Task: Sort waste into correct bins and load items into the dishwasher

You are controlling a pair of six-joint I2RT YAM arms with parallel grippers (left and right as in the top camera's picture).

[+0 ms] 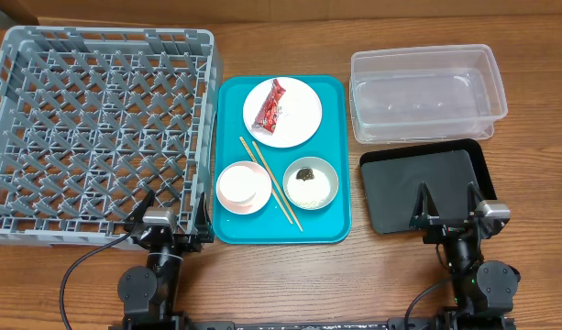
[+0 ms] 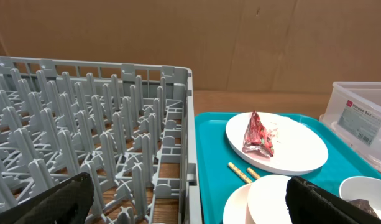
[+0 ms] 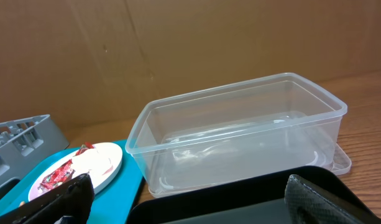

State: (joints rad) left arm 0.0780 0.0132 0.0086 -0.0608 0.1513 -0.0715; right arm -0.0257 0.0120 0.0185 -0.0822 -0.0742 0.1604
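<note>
A red snack wrapper (image 1: 269,107) lies on a round white plate (image 1: 303,115) on the teal tray. Chopsticks (image 1: 271,183) lie between a pinkish-white bowl (image 1: 244,186) and a pale greenish bowl (image 1: 322,188) holding a dark food scrap (image 1: 305,174). The grey dish rack (image 1: 97,128) is empty at the left. The clear tub (image 1: 427,92) and the black tray (image 1: 400,183) are empty at the right. My left gripper (image 1: 173,209) is open at the rack's near right corner. My right gripper (image 1: 447,203) is open over the black tray's near edge. A white cup stands in the pinkish-white bowl.
The teal serving tray (image 1: 340,137) sits between the rack and the two bins. A brown cardboard wall (image 3: 178,43) stands behind the table. Bare wooden tabletop (image 1: 299,284) runs along the front between the two arm bases.
</note>
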